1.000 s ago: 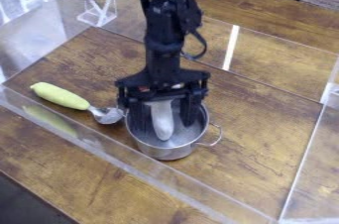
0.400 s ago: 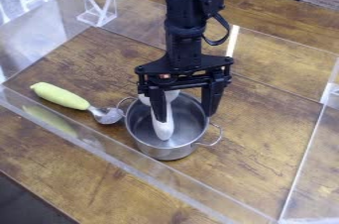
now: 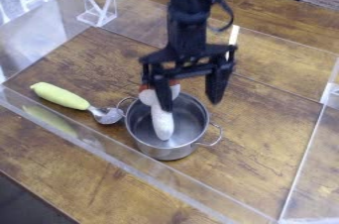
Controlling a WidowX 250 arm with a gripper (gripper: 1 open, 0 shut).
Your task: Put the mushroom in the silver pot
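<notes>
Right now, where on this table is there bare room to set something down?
Bare wood lies right of the silver pot out to the table edge, and behind it past the arm. The near left corner is crowded: the spoon lies against the pot, which holds the mushroom, with the open jaws overhead.

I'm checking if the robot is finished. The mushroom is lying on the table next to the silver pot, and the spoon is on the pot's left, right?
Not quite. The camera view shows the mushroom inside the silver pot, leaning against its wall, not on the table. The spoon does lie to the pot's left. The gripper hangs open above the pot.
</notes>
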